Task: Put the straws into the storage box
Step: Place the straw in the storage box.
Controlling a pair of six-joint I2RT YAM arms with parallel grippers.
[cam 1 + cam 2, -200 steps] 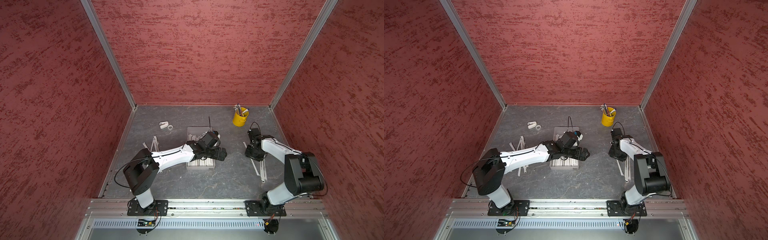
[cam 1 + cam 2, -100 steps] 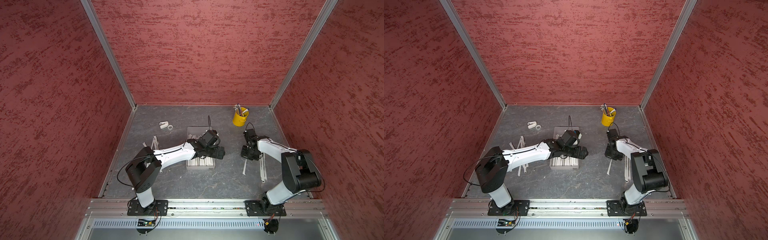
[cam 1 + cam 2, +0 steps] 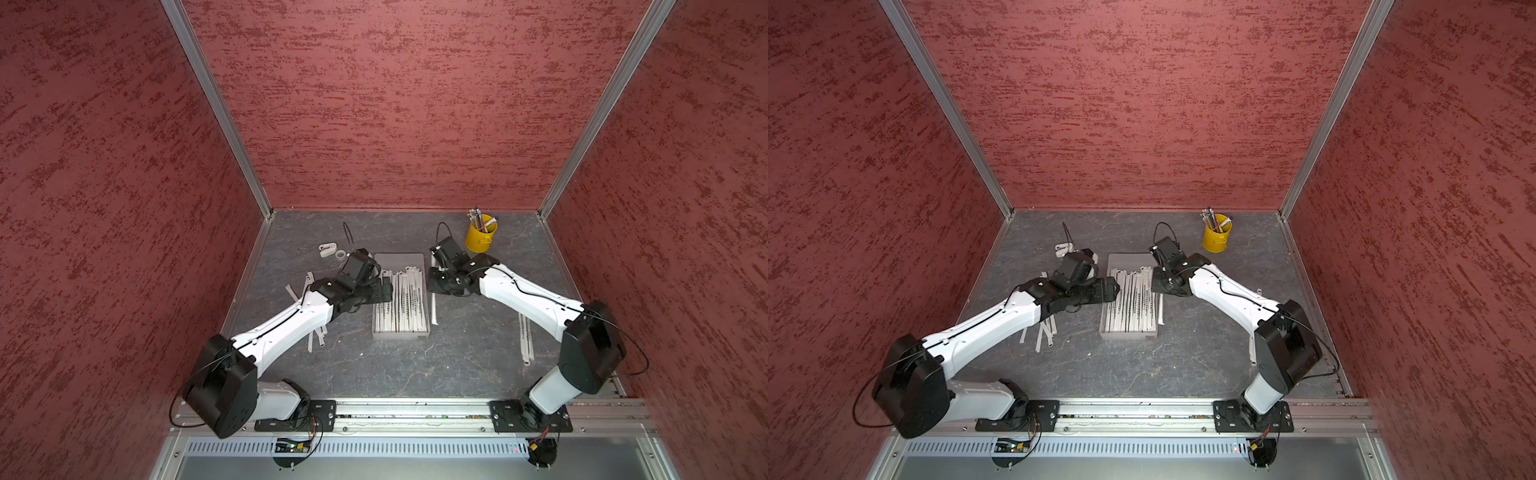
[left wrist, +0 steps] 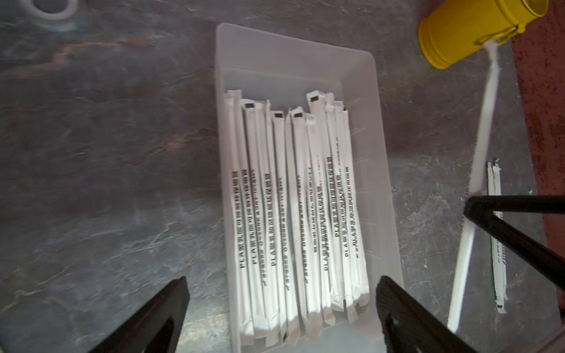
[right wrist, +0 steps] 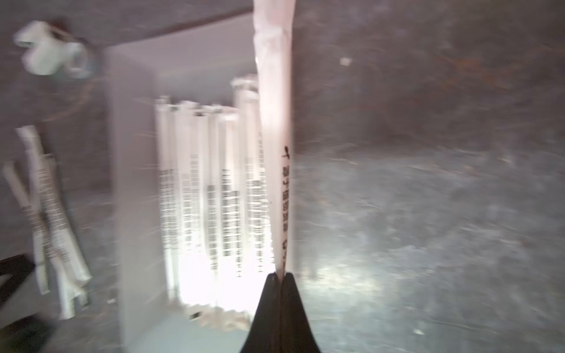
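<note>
The storage box (image 3: 401, 261) (image 3: 1127, 261) is a shallow translucent tray in mid-table, and several printed white straws (image 3: 405, 303) (image 4: 293, 214) lie side by side in it. My right gripper (image 3: 436, 286) (image 5: 280, 275) is shut on one straw (image 3: 434, 311) (image 5: 275, 122). That straw hangs lengthwise just outside the box's right wall. My left gripper (image 3: 384, 291) (image 4: 282, 279) hovers open and empty over the box's left side. Loose straws (image 3: 316, 334) lie left of the box, partly under the left arm. Two more straws (image 3: 525, 340) lie at the right.
A yellow cup of pens (image 3: 480, 237) (image 4: 467, 30) stands at the back right, close behind the right wrist. A small white clip and tape ring (image 3: 330, 250) lie at the back left. Red walls enclose three sides, and a metal rail (image 3: 415, 409) runs along the front.
My right gripper shut on a straw at the right and carried it left to the box's right wall. My left gripper, still open, drew back left across the box.
</note>
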